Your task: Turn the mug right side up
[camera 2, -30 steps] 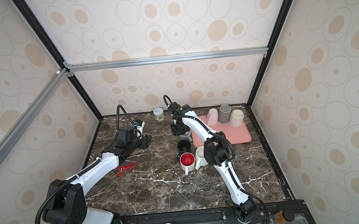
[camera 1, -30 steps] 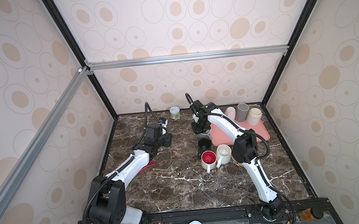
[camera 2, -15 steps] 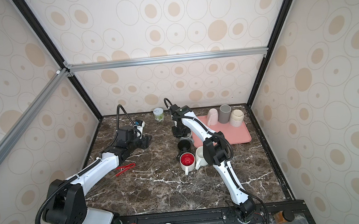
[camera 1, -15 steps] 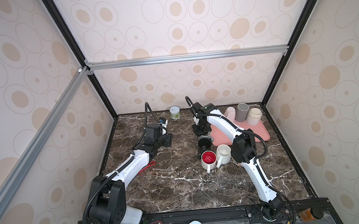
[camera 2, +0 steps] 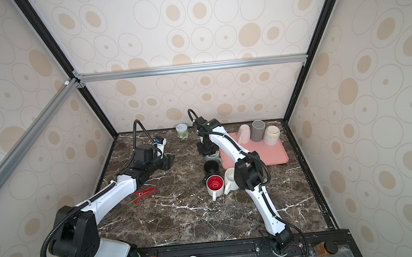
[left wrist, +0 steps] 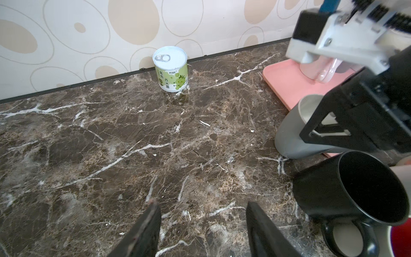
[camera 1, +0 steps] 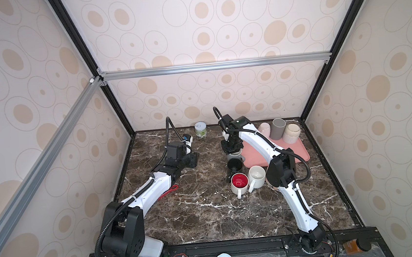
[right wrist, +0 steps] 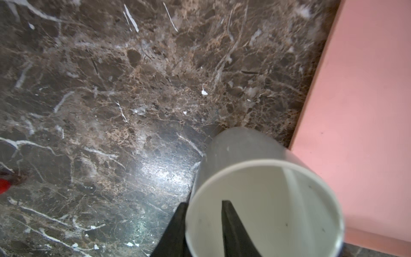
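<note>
Grey mug point(right wrist: 240, 146) stands mouth-up on the dark marble tabletop point(right wrist: 111, 111), just beside the left edge of the pink tray point(right wrist: 367, 89). My right gripper point(right wrist: 204, 202) straddles its rim: one finger point(right wrist: 175, 227) sits against the outside of the wall and the other point(right wrist: 233, 227) hangs inside the pale interior, with a clear gap between it and the wall, so my jaws are parted and clamp nothing.

In both top views the mug point(camera 1: 235, 154) point(camera 2: 213, 155) lies right of centre, under my right gripper point(camera 1: 232, 148).

Working from the bottom of the frame upward in a top view: a red tool point(camera 1: 169, 190) lies left of centre, partly under my left arm. At centre right, a red-lined mug point(camera 1: 239, 182) and a cream mug point(camera 1: 257, 175) stand side by side, mouths up. Just above them is a black mug point(camera 1: 234, 164), then the grey mug. My left gripper point(camera 1: 193, 159) hovers left of the black mug; in the left wrist view its fingers point(left wrist: 202, 203) are spread with only bare marble between them.

Higher up, three cups, pink point(camera 1: 264, 129), grey point(camera 1: 277, 128) and speckled cream point(camera 1: 292, 133), stand at the tray's far end. A green-labelled can point(camera 1: 200, 129) stands against the back wall.
</note>
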Action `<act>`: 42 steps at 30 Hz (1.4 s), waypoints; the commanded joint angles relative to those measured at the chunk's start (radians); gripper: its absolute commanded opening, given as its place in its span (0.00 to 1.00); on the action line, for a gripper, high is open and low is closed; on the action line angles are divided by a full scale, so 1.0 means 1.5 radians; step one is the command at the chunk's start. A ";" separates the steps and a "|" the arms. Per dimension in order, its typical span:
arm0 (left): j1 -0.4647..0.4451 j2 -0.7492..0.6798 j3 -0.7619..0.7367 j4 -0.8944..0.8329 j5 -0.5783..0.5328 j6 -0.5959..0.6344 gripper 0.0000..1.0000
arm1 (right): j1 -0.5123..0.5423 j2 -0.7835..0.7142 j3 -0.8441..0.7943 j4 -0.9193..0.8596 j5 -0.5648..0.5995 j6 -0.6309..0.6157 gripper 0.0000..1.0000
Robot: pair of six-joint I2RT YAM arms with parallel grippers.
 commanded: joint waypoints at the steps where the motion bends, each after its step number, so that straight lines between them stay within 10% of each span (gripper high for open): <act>1: 0.004 -0.014 -0.001 0.018 0.014 0.008 0.62 | 0.003 -0.062 0.023 -0.010 0.023 -0.008 0.30; 24: -0.084 0.087 0.156 0.000 0.045 -0.023 0.62 | -0.005 -0.402 -0.454 0.182 0.187 0.065 0.31; 42: -0.168 0.347 0.439 -0.063 0.000 -0.019 0.61 | -0.054 -0.456 -0.676 0.331 0.260 0.150 0.37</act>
